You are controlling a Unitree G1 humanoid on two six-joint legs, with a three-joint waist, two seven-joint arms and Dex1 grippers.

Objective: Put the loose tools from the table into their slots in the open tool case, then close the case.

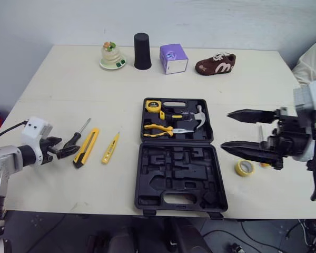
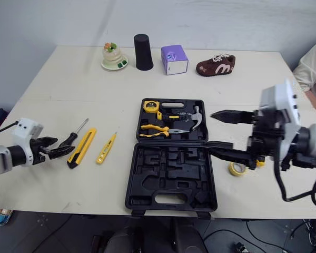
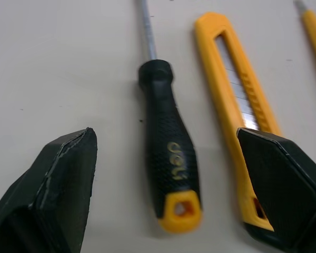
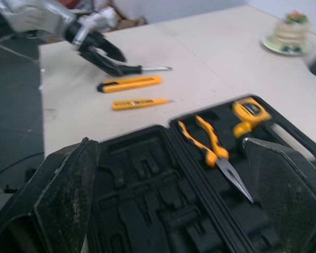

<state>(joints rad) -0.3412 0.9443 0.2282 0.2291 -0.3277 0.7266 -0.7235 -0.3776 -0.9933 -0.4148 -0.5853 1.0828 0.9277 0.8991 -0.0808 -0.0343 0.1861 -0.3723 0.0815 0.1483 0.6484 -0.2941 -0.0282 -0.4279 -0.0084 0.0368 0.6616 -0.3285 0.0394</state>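
Nearest lies the open tool case (image 1: 179, 176) on the table (image 1: 68, 79). Its near half has empty slots, and its far half keeps the tape measure (image 1: 153, 105), pliers (image 1: 158, 129) and hammer (image 1: 192, 122). At 9 o'clock from it lie the tester pen (image 1: 110, 148), utility knife (image 1: 86, 147) and screwdriver (image 3: 168, 158). The left claw (image 1: 63, 147) stands wide, with one finger on each side of the screwdriver handle, not gripping. The right claw (image 1: 226, 129), also wide and holding nothing, hangs at 3 o'clock of the case, near a yellow tape roll (image 1: 244, 168).
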